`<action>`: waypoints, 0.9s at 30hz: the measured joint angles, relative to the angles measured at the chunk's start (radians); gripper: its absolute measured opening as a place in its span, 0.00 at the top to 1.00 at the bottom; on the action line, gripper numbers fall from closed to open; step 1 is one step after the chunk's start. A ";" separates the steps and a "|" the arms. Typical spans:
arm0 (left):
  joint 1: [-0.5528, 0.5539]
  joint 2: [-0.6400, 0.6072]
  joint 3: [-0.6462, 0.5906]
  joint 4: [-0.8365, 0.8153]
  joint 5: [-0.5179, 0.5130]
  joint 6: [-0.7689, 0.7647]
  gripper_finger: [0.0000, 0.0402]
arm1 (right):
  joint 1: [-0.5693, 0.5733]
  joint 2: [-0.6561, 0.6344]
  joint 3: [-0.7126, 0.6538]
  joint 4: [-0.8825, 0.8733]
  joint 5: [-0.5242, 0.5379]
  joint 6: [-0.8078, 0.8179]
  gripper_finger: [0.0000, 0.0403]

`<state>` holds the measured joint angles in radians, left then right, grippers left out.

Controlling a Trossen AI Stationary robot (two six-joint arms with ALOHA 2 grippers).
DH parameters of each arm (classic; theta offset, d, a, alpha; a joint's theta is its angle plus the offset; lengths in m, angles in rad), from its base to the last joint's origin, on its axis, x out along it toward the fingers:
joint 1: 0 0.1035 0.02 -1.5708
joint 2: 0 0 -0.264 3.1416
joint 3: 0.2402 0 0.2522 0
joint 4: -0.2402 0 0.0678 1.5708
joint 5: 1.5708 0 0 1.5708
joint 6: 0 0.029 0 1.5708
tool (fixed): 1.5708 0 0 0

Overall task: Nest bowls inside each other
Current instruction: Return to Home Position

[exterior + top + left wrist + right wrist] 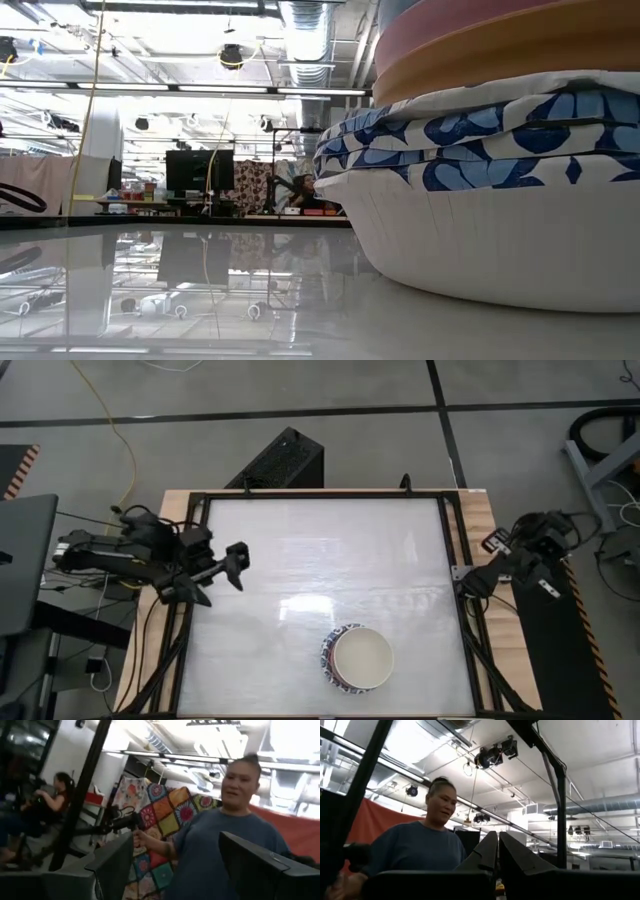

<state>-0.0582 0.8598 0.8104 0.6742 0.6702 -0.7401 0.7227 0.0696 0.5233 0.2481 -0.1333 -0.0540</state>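
The bowls stand nested in one stack (358,658) on the white table top, near its front edge and right of the middle. From above, the stack shows a white inside and a blue-and-white patterned rim. The low view shows it close up: a white bowl (500,250) rests on the table, with blue-and-white patterned bowls (470,125), an orange bowl (480,60) and a pink bowl (440,25) above it. My left gripper (238,566) (187,870) hangs open over the table's left part, far from the stack. My right gripper (468,582) (496,855) is shut at the table's right edge, tilted upward and holding nothing.
A black frame (455,540) runs round the table top. A black box (285,460) stands on the floor beyond the far edge. A person in a blue shirt (220,845) (420,845) stands at the table's front side. The white surface (330,550) lies bare between the arms.
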 joint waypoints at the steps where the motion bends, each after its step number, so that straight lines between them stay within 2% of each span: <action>1: 0.000 -0.002 0.000 -0.003 0.003 0.025 0.30 | 0.000 -0.009 -0.018 0.009 0.000 0.002 0.91; 4: 0.000 -0.033 -0.019 -0.032 -0.006 0.125 0.30 | 0.000 -0.033 -0.061 0.059 0.003 0.002 0.91; 6: 0.000 -0.082 -0.072 -0.062 -0.062 0.157 0.30 | 0.000 -0.043 -0.076 0.078 0.002 0.002 0.91; 8: 0.000 -0.156 -0.143 -0.124 -0.156 0.155 0.30 | 0.000 -0.051 -0.088 0.080 0.002 0.003 0.90; 12: -0.014 -0.369 -0.275 -0.286 -0.407 0.140 0.30 | 0.000 -0.053 -0.093 0.078 0.002 0.004 0.90; 17: -0.048 -0.647 -0.326 -0.574 -0.716 0.149 0.30 | 0.000 -0.054 -0.093 0.080 0.018 0.005 0.90; 19: -0.062 -0.726 -0.330 -0.700 -0.847 0.153 0.30 | -0.001 -0.062 -0.093 0.070 0.095 0.040 0.90; 21: -0.067 -0.793 -0.330 -0.768 -0.966 0.162 0.30 | -0.001 -0.066 -0.094 0.046 0.229 0.083 0.90; 23: -0.068 -0.850 -0.329 -0.814 -1.042 0.195 0.30 | -0.002 -0.066 -0.094 0.023 0.289 0.072 0.90; 27: -0.067 -0.857 -0.329 -0.857 -1.101 0.261 0.30 | -0.001 -0.066 -0.094 0.010 0.224 0.048 0.90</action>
<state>-0.1253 0.0030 0.4812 -0.1828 -0.4305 -0.4794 0.7216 0.0036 0.4297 0.2583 0.0903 -0.0059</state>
